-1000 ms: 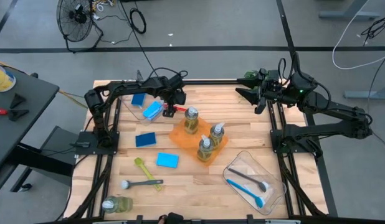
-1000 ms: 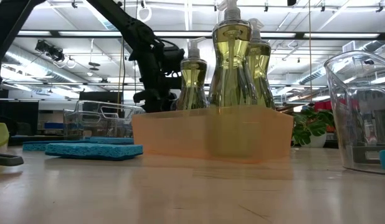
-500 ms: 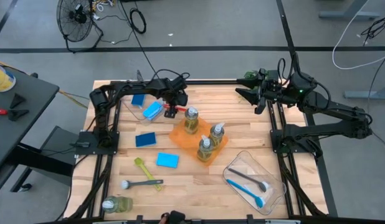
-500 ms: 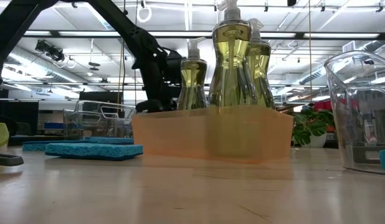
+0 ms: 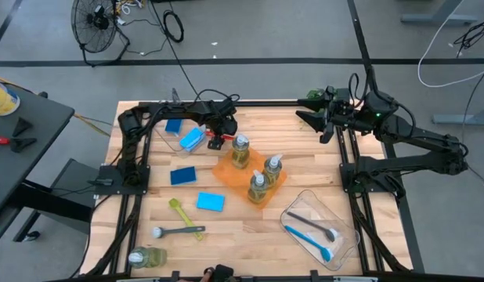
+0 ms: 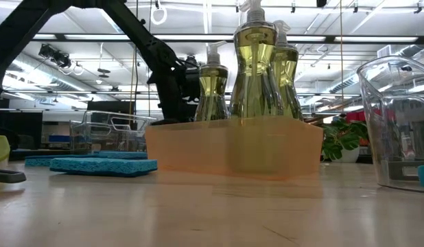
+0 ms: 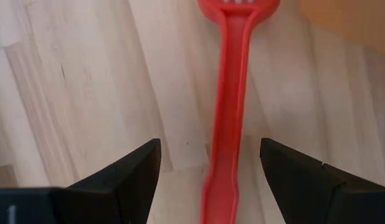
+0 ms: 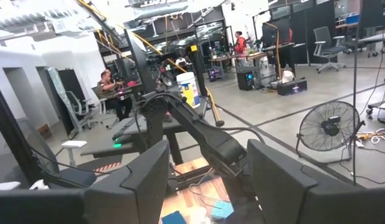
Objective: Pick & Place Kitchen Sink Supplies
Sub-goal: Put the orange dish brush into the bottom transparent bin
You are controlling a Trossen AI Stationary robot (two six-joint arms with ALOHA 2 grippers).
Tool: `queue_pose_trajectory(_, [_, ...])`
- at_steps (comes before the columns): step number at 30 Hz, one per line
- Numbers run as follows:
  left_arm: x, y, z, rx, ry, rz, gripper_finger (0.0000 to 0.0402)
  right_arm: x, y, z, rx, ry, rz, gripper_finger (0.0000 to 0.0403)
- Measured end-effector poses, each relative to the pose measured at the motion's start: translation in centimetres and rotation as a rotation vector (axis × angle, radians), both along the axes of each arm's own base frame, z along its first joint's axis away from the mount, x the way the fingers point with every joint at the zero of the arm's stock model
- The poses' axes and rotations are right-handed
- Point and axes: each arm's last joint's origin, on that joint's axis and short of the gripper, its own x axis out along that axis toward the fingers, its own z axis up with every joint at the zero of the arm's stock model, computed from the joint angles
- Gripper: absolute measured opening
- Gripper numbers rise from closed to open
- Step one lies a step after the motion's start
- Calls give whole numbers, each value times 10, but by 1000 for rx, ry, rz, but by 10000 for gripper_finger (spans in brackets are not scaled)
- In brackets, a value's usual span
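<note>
The left gripper has crept downward, its spread jaws now straddling the red brush, so a grab looks imminent; the right gripper waits unclenched at two o'clock.

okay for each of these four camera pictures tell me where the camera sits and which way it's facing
High: overhead, straight down on the table; both arms show.
Low: table height, level across; the left arm shows behind the orange bin.
Left wrist: on the left arm, facing down at the red brush between its open left end effector.
Right wrist: on the right arm, facing the room past its open right end effector.
Shared: high and low both see the orange bin.
</note>
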Motion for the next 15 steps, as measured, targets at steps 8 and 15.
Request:
queue_pose_trajectory(8, [0, 0, -4, -4, 8, 2, 273, 0, 0, -1, 1, 6, 0, 215])
queue_pose_trajectory(15, [0, 0, -4, -10, 14, 1, 231, 0, 0, -1, 1, 5, 0, 215])
